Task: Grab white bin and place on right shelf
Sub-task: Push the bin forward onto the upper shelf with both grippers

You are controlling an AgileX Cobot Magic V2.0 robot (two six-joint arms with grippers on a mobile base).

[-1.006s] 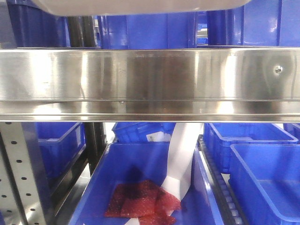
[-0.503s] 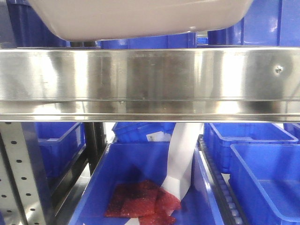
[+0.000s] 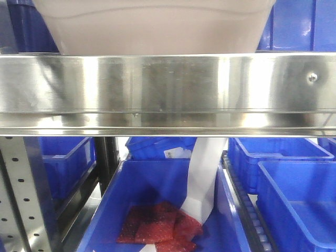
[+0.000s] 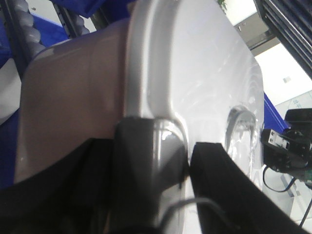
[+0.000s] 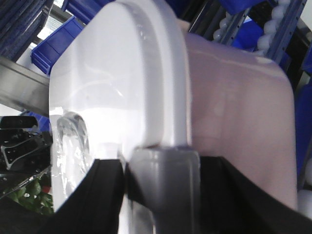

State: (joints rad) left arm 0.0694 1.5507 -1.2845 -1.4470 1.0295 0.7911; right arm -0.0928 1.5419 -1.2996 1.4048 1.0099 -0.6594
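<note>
Clamped at both end latches: white bin [image 3: 152, 26], lid on, contents unseen, left fingers [image 4: 195, 185] and right fingers [image 5: 109, 195] closed on it. Just above the right shelf [image 3: 168, 92] front rail. Below that rail, a blue bin [image 3: 157, 210] holding red bubble wrap [image 3: 157, 227] and a white strip [image 3: 202, 181].

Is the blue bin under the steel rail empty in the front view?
No, the blue bin holds red crinkled pieces and a white strip leaning into it.

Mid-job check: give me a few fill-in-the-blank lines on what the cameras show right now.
1. The pale pinkish-white plastic tub sits above the shiny ____ steel rail.
2. Each black gripper, left and right, clamps a grey ____ at the tub's glossy lid.
3. Below, red bags lie in a ____ plastic bin.

Missing words: stainless; latch; blue
</note>
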